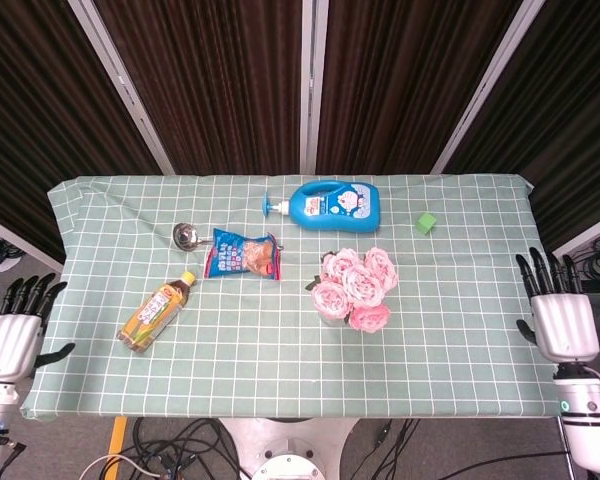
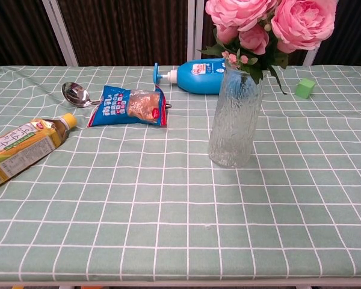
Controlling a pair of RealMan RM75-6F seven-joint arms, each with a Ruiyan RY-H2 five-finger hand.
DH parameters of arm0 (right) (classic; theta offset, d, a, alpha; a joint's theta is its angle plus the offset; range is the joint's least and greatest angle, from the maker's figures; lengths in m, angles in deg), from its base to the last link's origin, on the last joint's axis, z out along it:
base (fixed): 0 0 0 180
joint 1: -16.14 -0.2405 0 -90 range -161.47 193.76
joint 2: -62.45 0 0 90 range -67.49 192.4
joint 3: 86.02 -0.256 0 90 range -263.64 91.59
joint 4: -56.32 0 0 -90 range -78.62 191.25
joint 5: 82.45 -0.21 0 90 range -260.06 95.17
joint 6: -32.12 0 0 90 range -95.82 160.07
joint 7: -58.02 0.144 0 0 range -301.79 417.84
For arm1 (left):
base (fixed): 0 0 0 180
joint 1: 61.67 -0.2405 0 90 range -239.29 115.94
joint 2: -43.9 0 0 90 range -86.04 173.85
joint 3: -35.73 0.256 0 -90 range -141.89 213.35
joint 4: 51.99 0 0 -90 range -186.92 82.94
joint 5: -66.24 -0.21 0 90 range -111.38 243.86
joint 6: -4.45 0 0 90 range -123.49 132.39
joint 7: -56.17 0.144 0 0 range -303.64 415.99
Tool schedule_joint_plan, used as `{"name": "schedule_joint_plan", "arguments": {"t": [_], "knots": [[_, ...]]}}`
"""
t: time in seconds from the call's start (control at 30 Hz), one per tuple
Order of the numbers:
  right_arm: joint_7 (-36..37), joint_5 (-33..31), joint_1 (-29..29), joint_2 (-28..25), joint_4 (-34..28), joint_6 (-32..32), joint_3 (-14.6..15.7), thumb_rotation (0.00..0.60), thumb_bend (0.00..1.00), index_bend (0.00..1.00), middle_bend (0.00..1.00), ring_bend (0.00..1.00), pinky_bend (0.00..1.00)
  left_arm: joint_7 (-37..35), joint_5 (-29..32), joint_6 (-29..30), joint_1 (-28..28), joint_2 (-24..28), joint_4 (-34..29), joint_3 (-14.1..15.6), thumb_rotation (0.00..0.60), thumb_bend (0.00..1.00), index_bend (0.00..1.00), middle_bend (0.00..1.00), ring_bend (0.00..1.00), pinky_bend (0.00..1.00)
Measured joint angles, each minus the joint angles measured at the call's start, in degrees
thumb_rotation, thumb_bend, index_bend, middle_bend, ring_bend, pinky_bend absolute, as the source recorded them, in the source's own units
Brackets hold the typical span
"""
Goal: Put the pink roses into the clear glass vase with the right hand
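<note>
The pink roses (image 1: 354,287) stand in the clear glass vase (image 2: 234,118) near the middle of the table; in the chest view the blooms (image 2: 271,20) rise above the vase's rim. My right hand (image 1: 556,315) hangs off the table's right edge, fingers spread and holding nothing, far from the vase. My left hand (image 1: 12,332) sits beyond the table's left front corner, fingers also apart and empty. Neither hand shows in the chest view.
A blue detergent bottle (image 1: 328,205) lies behind the vase, with a small green cube (image 1: 426,223) to its right. A snack packet (image 1: 244,255), a metal spoon (image 1: 186,236) and a tea bottle (image 1: 157,311) lie on the left half of the green checked cloth (image 1: 280,350).
</note>
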Motion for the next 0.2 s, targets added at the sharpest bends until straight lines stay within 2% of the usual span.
{"name": "schedule_joint_plan", "arguments": {"t": [0.1, 0.2], "knots": [[-0.2, -0.8, 2.5, 1.6, 2.1, 1.0, 0.8, 0.6, 0.04, 0.0, 0.0, 0.0, 0.0, 0.1, -0.5, 0.5, -0.2, 0.0, -0.1, 0.3, 0.6, 0.03, 0.13, 0.05, 0.02, 0.05], [4.0, -1.1, 5.4, 3.4, 4.9, 2.2, 1.4, 0.6, 0.04, 0.0, 0.0, 0.0, 0.0, -0.6, -0.4, 0.2, -0.3, 0.1, -0.1, 0.5, 0.6, 0.03, 0.13, 0.05, 0.02, 0.05]]}}
